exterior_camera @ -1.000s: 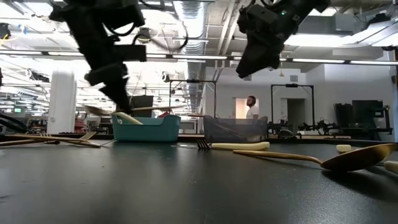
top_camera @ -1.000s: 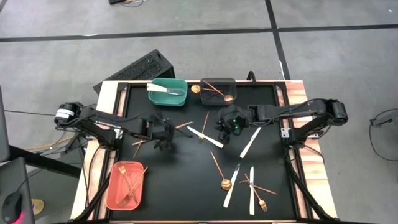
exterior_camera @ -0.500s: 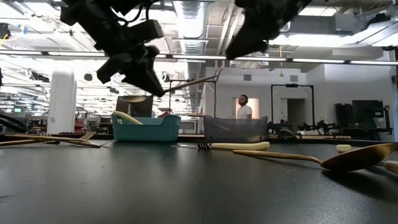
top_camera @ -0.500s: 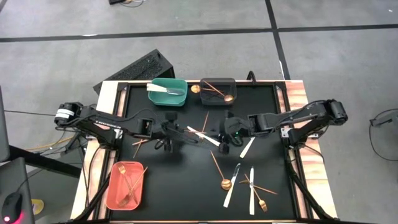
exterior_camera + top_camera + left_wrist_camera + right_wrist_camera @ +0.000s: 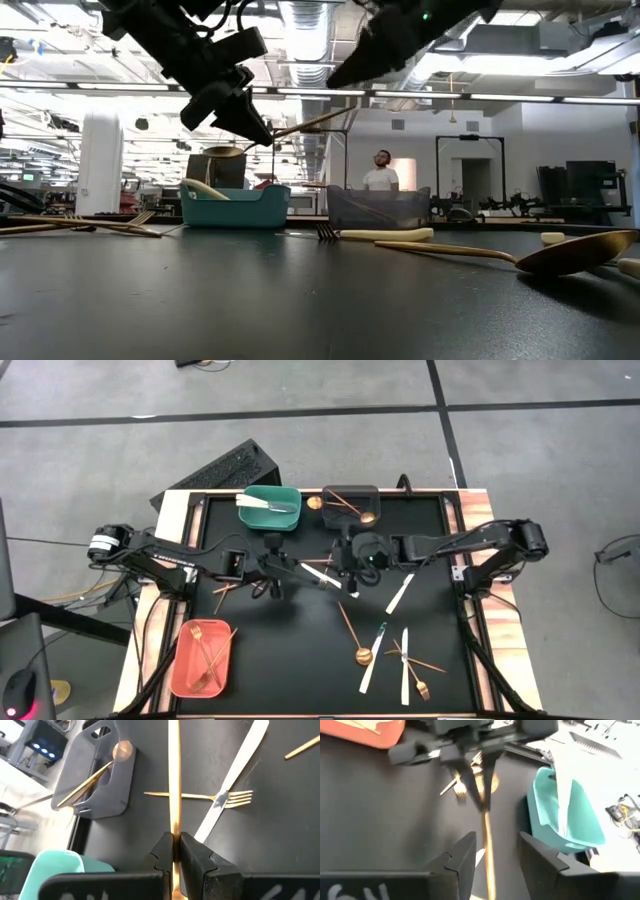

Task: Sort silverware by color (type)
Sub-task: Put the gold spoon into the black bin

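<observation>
The left end effector [image 5: 174,851] was clamped on a thin gold-coloured metal utensil [image 5: 173,780], held in the air over the middle of the black counter [image 5: 300,650]. The right end effector [image 5: 492,857] stood open around the utensil's free end, just beside the left one. This looked like a handover; next the right likely had to close and carry the piece to the far dark grey plastic bin [image 5: 352,493].

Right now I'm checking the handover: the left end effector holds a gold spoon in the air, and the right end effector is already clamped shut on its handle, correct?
Not quite. The left end effector does hold the gold spoon aloft, but the right end effector is open, one finger on either side of the handle. The right wrist view shows it.
</observation>
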Robot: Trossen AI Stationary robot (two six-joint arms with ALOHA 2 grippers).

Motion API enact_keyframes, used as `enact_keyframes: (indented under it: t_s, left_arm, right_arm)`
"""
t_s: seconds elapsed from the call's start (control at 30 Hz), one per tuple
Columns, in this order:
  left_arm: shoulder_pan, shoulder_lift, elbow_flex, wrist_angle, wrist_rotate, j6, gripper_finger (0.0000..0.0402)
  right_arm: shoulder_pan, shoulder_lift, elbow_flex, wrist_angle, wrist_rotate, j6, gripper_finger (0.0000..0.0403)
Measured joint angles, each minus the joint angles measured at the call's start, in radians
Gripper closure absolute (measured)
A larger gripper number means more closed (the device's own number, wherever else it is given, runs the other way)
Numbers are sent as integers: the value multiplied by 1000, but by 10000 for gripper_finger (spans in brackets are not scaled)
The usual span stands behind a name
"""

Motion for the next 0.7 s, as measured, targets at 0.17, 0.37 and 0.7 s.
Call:
enact_keyframes:
  t_s: [0.17,0.37,0.7]
  left_arm:
    - [-6,0,0,1,1,-40,397]
    - [-10,0,0,-11,9,-40,397]
    - [-10,0,0,-21,10,-38,397]
  right_arm:
    - [-34,44,0,-7,-51,-39,211]
    - [-65,103,-4,-15,-98,-62,217]
    - [-79,110,-2,16,-107,-2,280]
